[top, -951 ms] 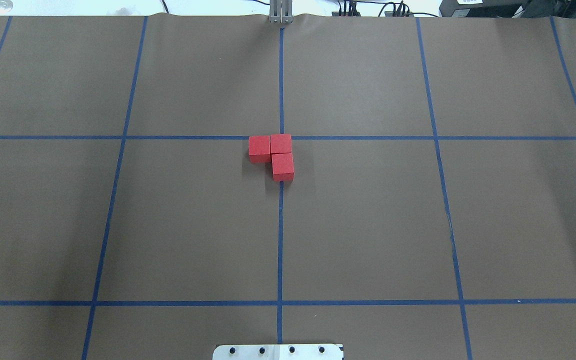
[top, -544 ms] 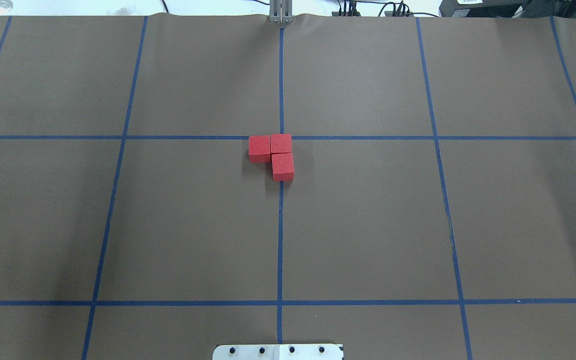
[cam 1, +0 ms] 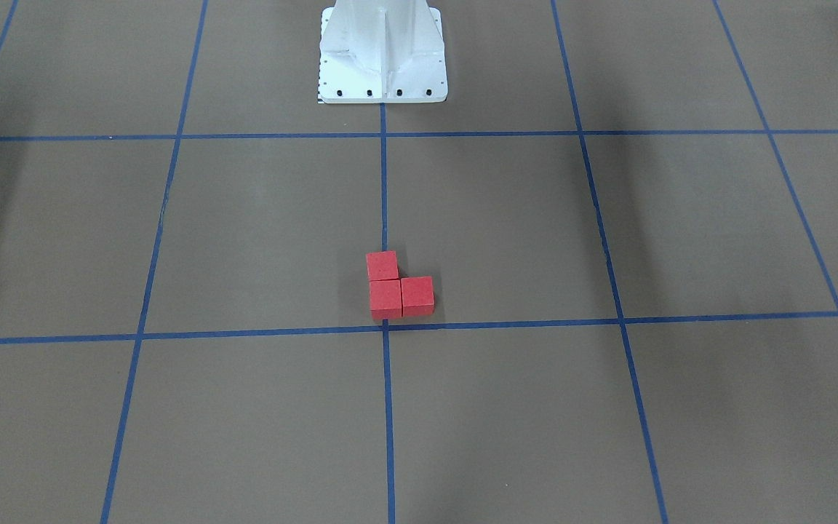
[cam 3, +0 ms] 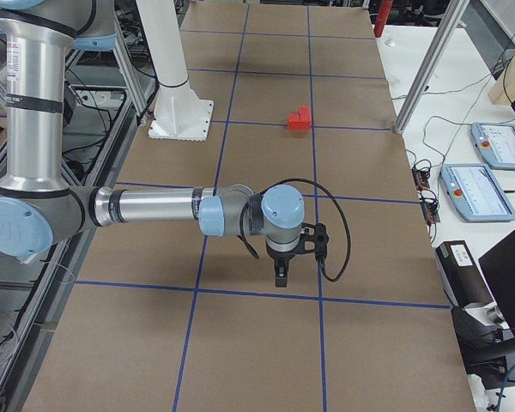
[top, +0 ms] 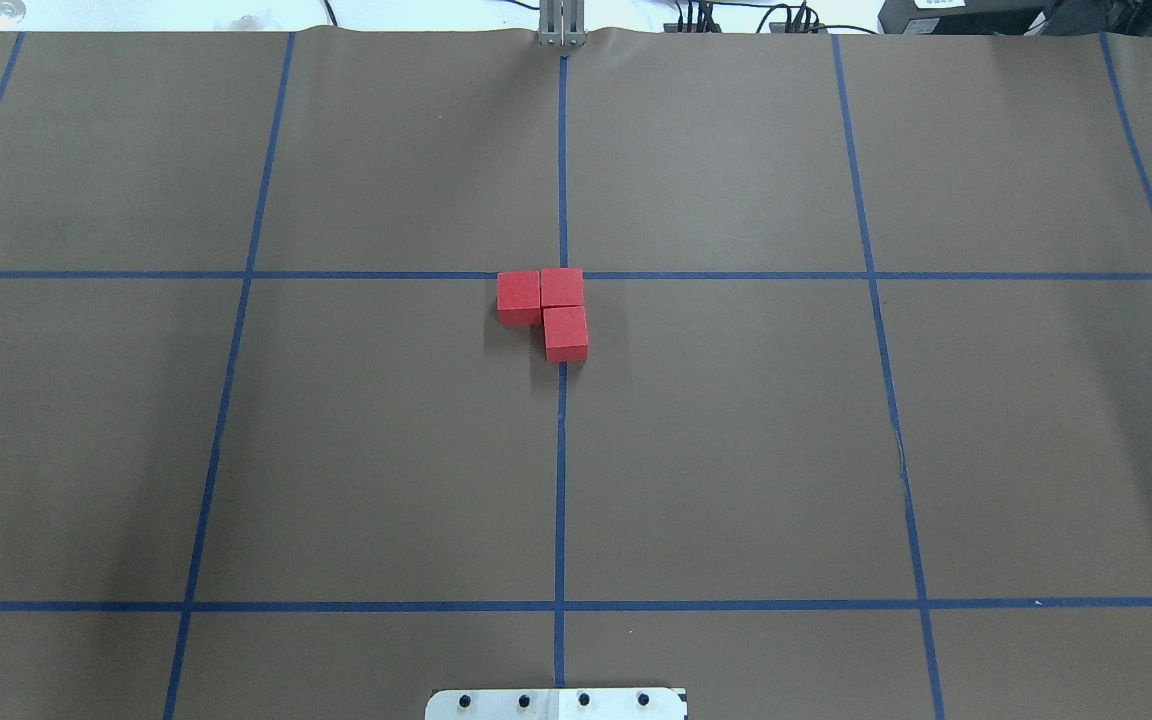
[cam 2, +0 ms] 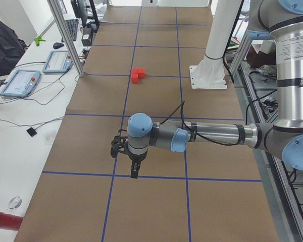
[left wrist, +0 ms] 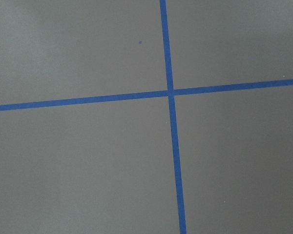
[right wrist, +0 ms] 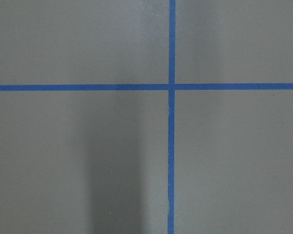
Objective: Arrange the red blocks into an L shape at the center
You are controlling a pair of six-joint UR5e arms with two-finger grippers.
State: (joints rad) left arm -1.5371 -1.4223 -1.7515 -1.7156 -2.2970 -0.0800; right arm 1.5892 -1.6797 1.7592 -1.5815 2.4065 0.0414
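Observation:
Three red blocks (top: 562, 287) lie touching in an L on the brown floor grid. The corner block sits against the center crossing (cam 1: 385, 327), one block is beside it (top: 519, 293) and one is toward the robot (top: 566, 333). They also show in the front-facing view (cam 1: 385, 297) and small in the side views (cam 2: 138, 75) (cam 3: 299, 119). My left gripper (cam 2: 135, 174) hangs far from the blocks over another line crossing. My right gripper (cam 3: 280, 279) does the same at the other end. I cannot tell whether either is open or shut. Both wrist views show only tape lines.
The white robot base (cam 1: 382, 65) stands at the near middle edge of the table. Tablets (cam 2: 20, 83) (cam 3: 489, 142) and cables lie on the white benches beyond the far edge. Aluminium frame posts (cam 2: 65, 35) stand along that edge.

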